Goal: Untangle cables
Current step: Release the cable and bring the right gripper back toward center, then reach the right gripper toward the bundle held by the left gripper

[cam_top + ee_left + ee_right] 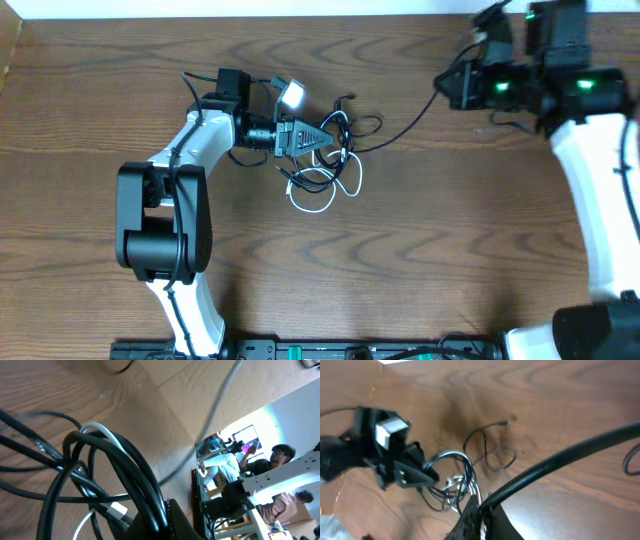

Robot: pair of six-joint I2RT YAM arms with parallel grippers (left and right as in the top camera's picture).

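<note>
Wooden surface (420, 250) carries the tangled cables (330, 150) left of centre, with the left jaws clamped on the knot's black and white loops. One black cord (405, 127) stretches rightward into the right jaws, closed on it.

table (450, 220): brown woodgrain, darker wavy streaks, white strip (250, 8) along the far edge. cables (400, 128): mostly black, plus one white cable (325, 207). left arm (195, 140): white shell, black joints, bright white square (292, 95) at the wrist. left gripper (325, 135): black. right arm (590, 190): white link, black wrist, green leds (500, 88) glowing. right gripper (440, 84): black.
</note>
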